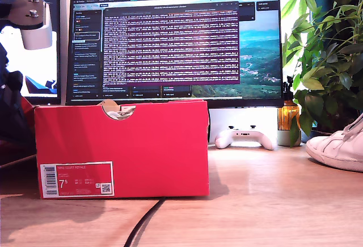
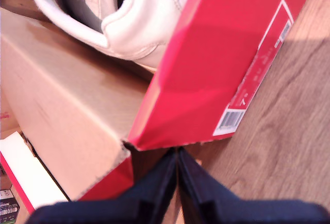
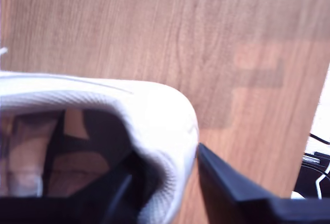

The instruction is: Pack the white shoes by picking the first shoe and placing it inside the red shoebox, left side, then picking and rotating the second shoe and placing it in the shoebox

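The red shoebox [image 1: 122, 147] stands on the table at the exterior view's left, its label side facing the camera. One white shoe [image 2: 129, 18] lies inside the shoebox [image 2: 216, 64]. My first gripper [image 2: 178, 154] is shut and empty, hovering just off a box corner. The other white shoe [image 1: 340, 145] sits on the table at the exterior view's right edge. My second gripper [image 3: 165, 165] is shut on this shoe's [image 3: 154, 110] heel collar, one finger inside and one outside.
Part of an arm [image 1: 35, 22] hangs at the exterior view's upper left, above the box. Behind the box stands a monitor [image 1: 176, 42]. A white game controller [image 1: 245, 137], an amber bottle [image 1: 288, 119] and a plant [image 1: 329, 48] are at the back right. A black cable [image 1: 142, 224] runs across the front.
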`<action>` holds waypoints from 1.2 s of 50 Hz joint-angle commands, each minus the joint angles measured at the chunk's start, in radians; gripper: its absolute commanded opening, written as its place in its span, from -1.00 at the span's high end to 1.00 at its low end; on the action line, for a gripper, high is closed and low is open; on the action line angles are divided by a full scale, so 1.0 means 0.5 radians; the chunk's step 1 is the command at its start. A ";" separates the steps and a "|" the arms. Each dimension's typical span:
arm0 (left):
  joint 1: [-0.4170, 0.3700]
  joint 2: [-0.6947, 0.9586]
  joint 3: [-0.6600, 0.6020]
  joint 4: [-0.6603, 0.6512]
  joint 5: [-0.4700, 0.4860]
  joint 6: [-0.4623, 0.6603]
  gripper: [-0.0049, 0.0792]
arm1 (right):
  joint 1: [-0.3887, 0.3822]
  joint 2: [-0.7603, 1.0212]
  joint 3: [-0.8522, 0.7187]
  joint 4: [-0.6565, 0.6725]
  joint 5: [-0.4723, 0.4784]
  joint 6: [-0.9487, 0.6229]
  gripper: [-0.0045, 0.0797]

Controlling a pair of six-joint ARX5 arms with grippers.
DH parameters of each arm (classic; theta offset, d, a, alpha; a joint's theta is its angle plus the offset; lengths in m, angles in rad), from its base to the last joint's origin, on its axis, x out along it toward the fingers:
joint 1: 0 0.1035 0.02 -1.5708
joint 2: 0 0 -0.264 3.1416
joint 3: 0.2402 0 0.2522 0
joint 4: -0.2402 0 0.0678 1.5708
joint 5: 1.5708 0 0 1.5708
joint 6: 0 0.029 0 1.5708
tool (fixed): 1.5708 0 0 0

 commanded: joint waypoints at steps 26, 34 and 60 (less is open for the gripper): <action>-0.009 0.008 0.013 0.015 0.003 -0.006 0.93 | -0.014 0.031 0.329 0.180 -0.217 -1.628 0.91; -0.009 0.008 0.013 0.014 0.003 -0.006 0.93 | -0.008 0.031 0.546 0.187 -0.494 -2.123 0.91; -0.009 0.008 0.013 0.014 0.003 -0.006 0.93 | 0.346 0.037 0.959 0.790 -1.555 -3.133 0.91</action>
